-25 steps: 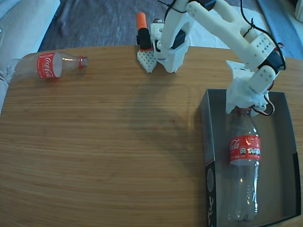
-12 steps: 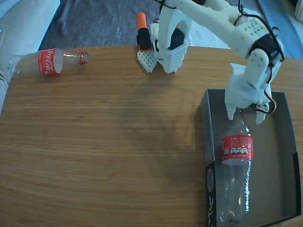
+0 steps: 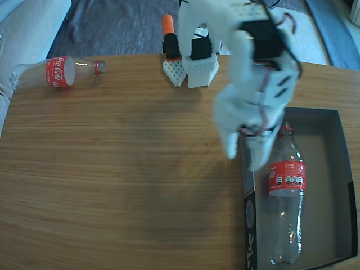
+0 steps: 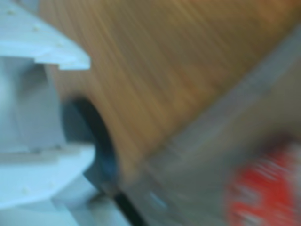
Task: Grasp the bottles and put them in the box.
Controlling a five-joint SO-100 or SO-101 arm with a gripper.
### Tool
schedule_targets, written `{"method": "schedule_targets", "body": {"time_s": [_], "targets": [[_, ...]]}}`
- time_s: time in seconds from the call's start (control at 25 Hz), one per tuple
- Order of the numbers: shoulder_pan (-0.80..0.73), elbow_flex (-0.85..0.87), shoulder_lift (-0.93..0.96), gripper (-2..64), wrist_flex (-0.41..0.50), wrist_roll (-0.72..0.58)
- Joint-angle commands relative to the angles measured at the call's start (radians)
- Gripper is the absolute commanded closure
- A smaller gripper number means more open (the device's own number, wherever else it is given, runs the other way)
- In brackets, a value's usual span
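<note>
One bottle (image 3: 286, 198) lies lengthwise inside the box (image 3: 329, 185) at the right, neck toward the far wall, red label up. A second bottle (image 3: 56, 72) lies on its side at the table's far left corner, neck pointing right. My gripper (image 3: 243, 160) hangs blurred above the box's left wall, open, with nothing between its fingers and clear of the boxed bottle. In the wrist view everything is smeared: white fingers (image 4: 51, 165) at the left, the wood, the box's edge (image 4: 211, 141) and a red label (image 4: 263, 193) at the lower right.
The arm's white base (image 3: 199, 56) stands at the table's far edge with an orange-tipped white part (image 3: 171, 50) beside it. The wooden table (image 3: 124, 169) ends near the left bottle, where a pale cushion (image 3: 22, 28) lies. Grey fabric is behind.
The gripper let go of the bottle's neck, rose and swung left from over the box toward its left wall. The bottle settled flat in the box. The far left bottle stayed put.
</note>
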Motion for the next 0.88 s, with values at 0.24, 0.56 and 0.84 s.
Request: {"method": "schedule_targets", "body": {"time_s": [0.24,0.56,0.84], "targets": [[0.502,-0.054,0.077,57.0,-0.023,0.000],[0.813,-0.044,0.066,61.3,-0.025,-0.002],[0.996,-0.032,0.063,61.6,-0.025,0.009]]}}
